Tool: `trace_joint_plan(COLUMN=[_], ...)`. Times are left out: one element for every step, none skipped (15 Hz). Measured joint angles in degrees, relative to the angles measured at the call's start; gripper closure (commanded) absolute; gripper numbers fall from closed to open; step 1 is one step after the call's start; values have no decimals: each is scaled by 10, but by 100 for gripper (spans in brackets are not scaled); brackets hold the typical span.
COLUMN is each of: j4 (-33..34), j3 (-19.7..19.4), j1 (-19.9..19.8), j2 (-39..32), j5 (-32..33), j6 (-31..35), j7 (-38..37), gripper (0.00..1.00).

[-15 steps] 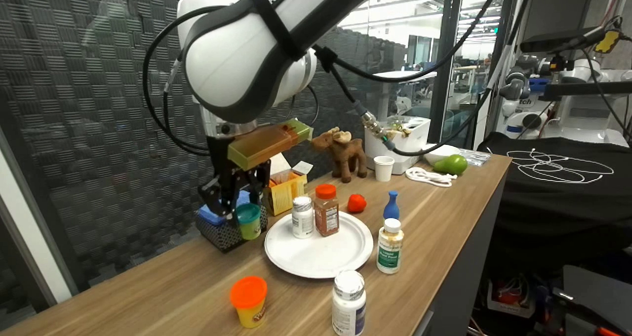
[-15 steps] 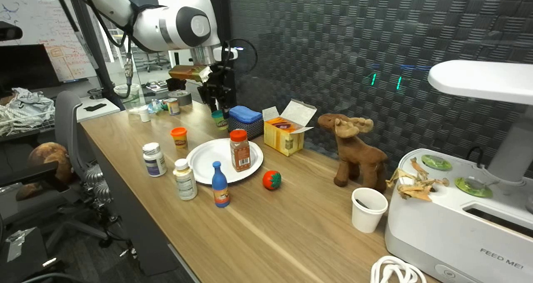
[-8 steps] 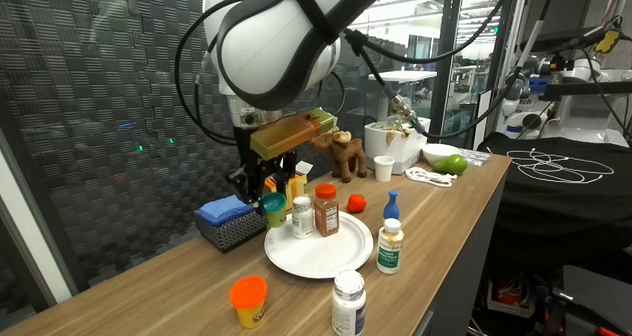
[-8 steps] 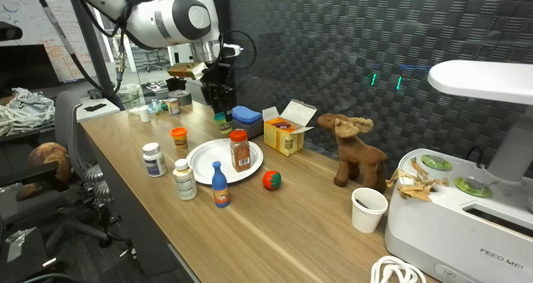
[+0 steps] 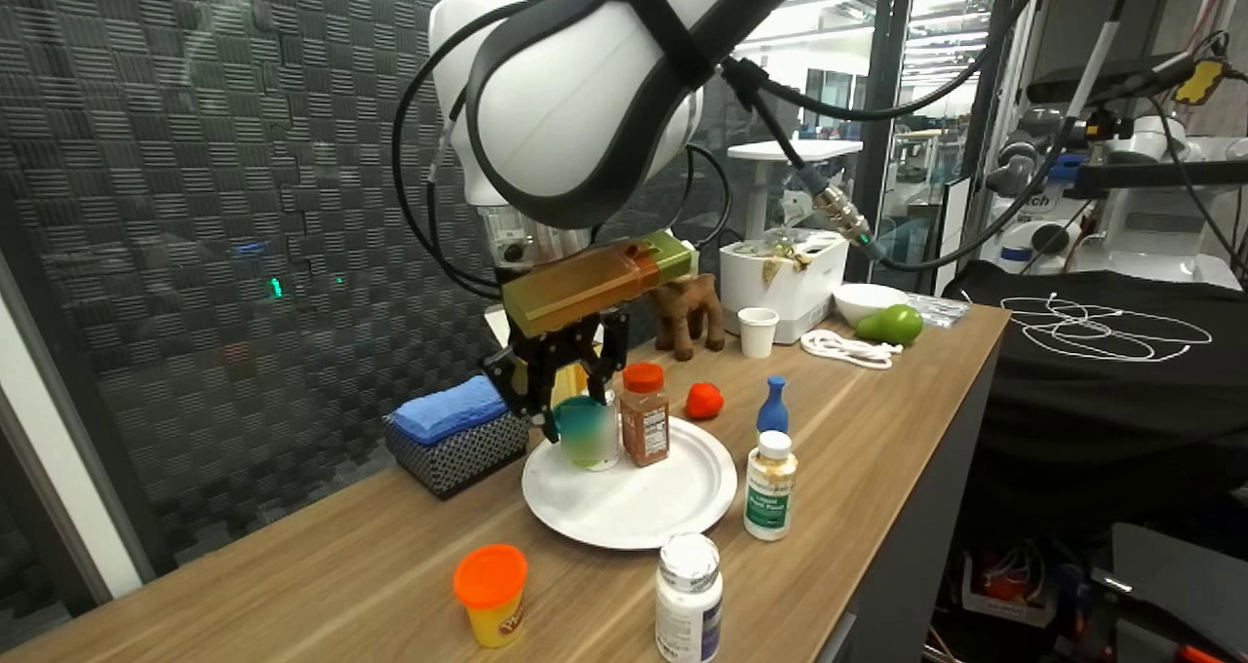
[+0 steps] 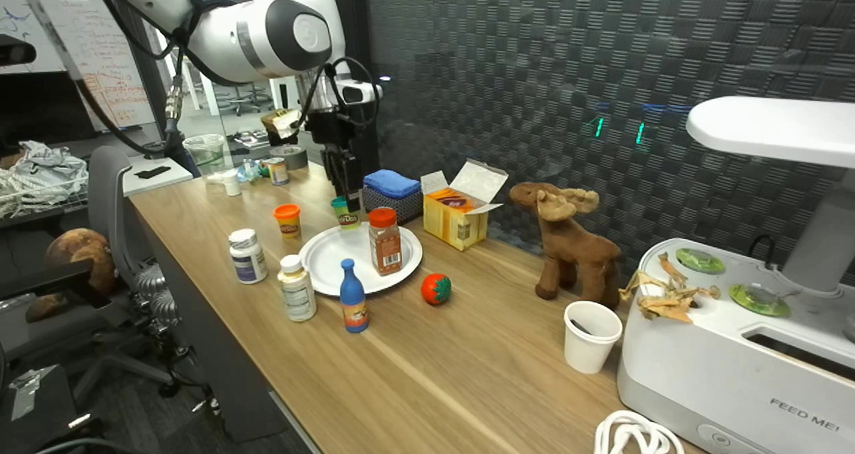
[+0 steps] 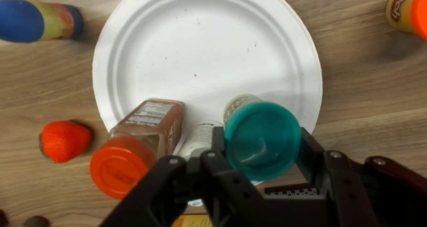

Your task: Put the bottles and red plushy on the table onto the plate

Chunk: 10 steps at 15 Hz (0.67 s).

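Note:
My gripper [image 7: 262, 138] is shut on a green-lidded jar [image 7: 263, 143], its fingers against both sides of the lid. The jar is at the rim of the white plate [image 7: 206, 53]; whether it touches cannot be told. On the plate stand a red-capped spice bottle [image 5: 643, 427] and a white bottle [image 7: 200, 137], partly hidden by the jar and gripper. Around the plate on the table [image 6: 414, 367] are an orange-lidded jar [image 5: 490, 595], a white bottle [image 5: 689, 604], a green-labelled bottle [image 5: 770, 492], a blue bottle [image 6: 353, 297] and the red plushy [image 6: 436, 288].
A dark box with a blue cloth [image 5: 458, 434] and an opened yellow box [image 6: 455, 227] stand behind the plate along the wall. Further along are a brown plush animal [image 6: 574, 247], a paper cup [image 6: 591, 337] and a white planter [image 6: 728, 360].
My gripper has carried the green-lidded jar from in front of the dark box to the plate, beside the white bottle. The other objects have stayed put.

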<state>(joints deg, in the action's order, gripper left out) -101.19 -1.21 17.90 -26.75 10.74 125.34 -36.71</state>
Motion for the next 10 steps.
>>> trace_joint_plan(j4=[-4, -8, -13, -17, -22, -26, -31, -36, -41, -46], j3=[0, 0, 1, 1, 2, 2, 2, 2, 2, 2], j1=[-2, -5, -9, -15, -21, -26, -31, -35, -37, -38], j2=[0, 0, 0, 0, 0, 0, 0, -1, -1, -2], j5=[-5, -14, -27, -41, -56, -69, -78, -82, -85, -90], j6=[1, 4, 10, 20, 31, 46, 66, 88, 106, 122], j7=[-15, -28, -37, -43, -47, -50, -55, -61, -67, -71], gripper=[72, 72, 72, 72, 72, 72, 72, 72, 72, 72])
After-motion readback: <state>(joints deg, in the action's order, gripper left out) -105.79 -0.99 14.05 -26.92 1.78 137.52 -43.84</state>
